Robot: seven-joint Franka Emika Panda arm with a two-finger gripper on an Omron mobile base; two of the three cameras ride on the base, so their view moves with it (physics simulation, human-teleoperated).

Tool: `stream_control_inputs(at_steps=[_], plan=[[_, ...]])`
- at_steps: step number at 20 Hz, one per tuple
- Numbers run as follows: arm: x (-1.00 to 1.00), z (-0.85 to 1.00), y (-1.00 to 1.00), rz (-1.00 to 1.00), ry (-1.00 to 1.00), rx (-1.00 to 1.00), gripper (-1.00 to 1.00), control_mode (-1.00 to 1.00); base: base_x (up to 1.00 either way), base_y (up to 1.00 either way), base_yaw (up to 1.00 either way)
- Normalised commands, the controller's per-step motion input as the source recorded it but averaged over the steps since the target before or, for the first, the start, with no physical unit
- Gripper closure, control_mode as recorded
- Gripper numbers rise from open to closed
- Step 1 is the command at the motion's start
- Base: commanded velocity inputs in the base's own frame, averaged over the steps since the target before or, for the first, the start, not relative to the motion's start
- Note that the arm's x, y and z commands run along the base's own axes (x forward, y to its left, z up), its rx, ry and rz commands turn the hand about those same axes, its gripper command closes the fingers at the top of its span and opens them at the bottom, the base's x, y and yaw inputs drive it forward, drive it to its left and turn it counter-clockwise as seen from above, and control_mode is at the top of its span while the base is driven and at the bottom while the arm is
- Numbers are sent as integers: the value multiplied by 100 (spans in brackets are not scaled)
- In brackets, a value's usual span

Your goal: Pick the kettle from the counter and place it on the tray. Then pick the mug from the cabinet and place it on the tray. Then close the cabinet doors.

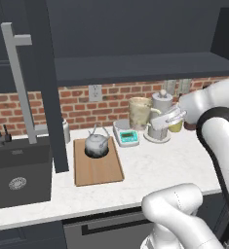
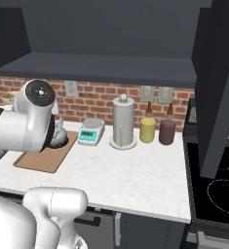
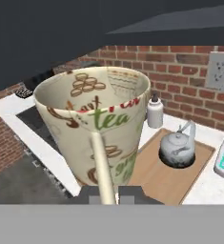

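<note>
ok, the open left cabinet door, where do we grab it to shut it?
The grey bar handle, mid-length, from the sink side: the door stands swung out edge-on, so the vertical bar sits off its left face with room for both fingers. The pincer holds the mug now, so likely set that down first.

On the tray [image 1: 99,170] the kettle [image 1: 96,143] takes the back part; the front half of the board is bare wood. Just right of the tray stands the scale [image 1: 126,136], and further right the paper roll [image 2: 123,121] and two canisters [image 2: 147,130] crowd the wall side of the desk [image 1: 155,165]. The front of the desk is free. The open cabinet door [image 1: 50,82] hangs left of the tray, and the soap bottle [image 3: 155,111] stands behind the tray.
</note>
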Motion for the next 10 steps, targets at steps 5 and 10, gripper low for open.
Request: stream_control_inputs(at_steps=[5,10], plan=[[15,-80,50,31,18,-1,100,-100,0,0,0],[24,-98,35,21,9,-6,100,-100,0,0,0]])
